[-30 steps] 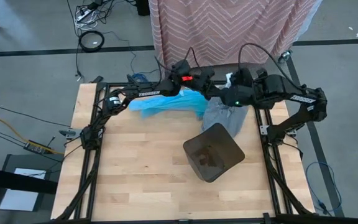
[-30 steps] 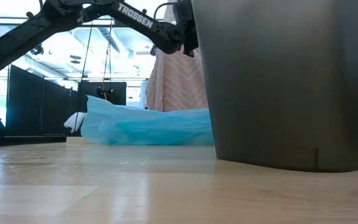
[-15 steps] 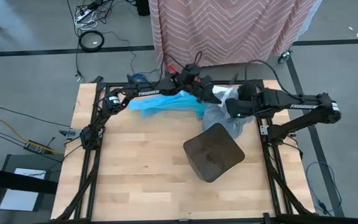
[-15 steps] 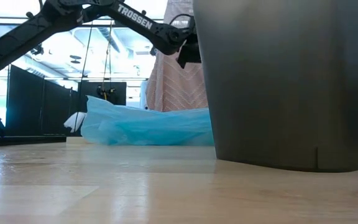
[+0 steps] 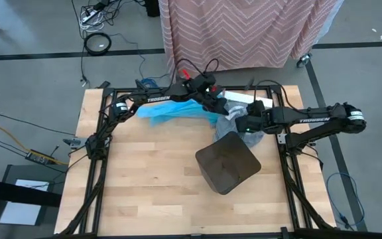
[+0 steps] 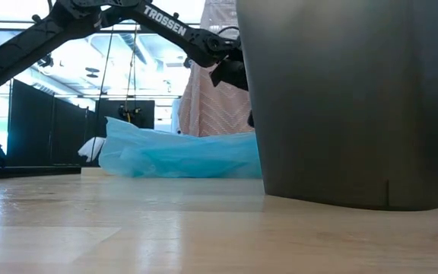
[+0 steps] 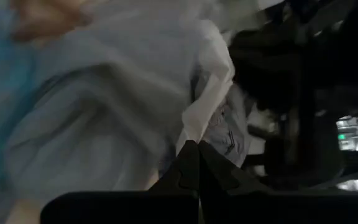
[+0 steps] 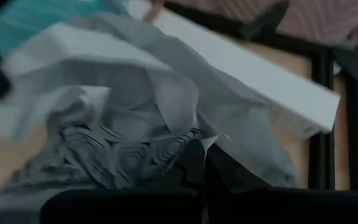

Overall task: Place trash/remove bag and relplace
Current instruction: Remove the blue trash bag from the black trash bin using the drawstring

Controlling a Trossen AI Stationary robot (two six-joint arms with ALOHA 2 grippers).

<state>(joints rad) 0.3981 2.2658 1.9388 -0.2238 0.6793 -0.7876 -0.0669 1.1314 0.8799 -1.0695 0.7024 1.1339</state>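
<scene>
Bin (image 5: 227,161) nearest: a dark, squarish bucket standing on the wooden table (image 5: 151,179), toward the right half; in the low view its grey wall (image 6: 341,99) fills most of the frame's right half.

Just behind the bin lies the grey bag (image 5: 234,125), crumpled against the bin's far edge. Both grippers meet at it. Right gripper (image 5: 241,125) reaches in from the right, low over the heap; its jaws are closed, and in the right wrist view the tips (image 8: 199,155) are pressed together into folds of the liner (image 8: 129,130), a pinch of film between them. Left gripper (image 5: 212,101) comes from the left-rear, above the far-left side of the heap; its jaws are also closed tight, and the left wrist view shows a white-grey fold of the film (image 7: 210,106) rising straight from the tips (image 7: 194,152), so it has hold of the bag too.

Bag appearance: thin, translucent, grey to whitish, heavily wrinkled, gathered into ridges and slack pleats; no clear mouth visible.

Further back and left, touching the grey heap, a bright blue plastic bag (image 5: 174,110) spreads flat on the table (image 6: 177,156). Beside the grey film, near the table's rear rail, a long white box (image 8: 260,81). Beyond the table, a pink chevron-patterned cloth (image 5: 244,30) hangs.
</scene>
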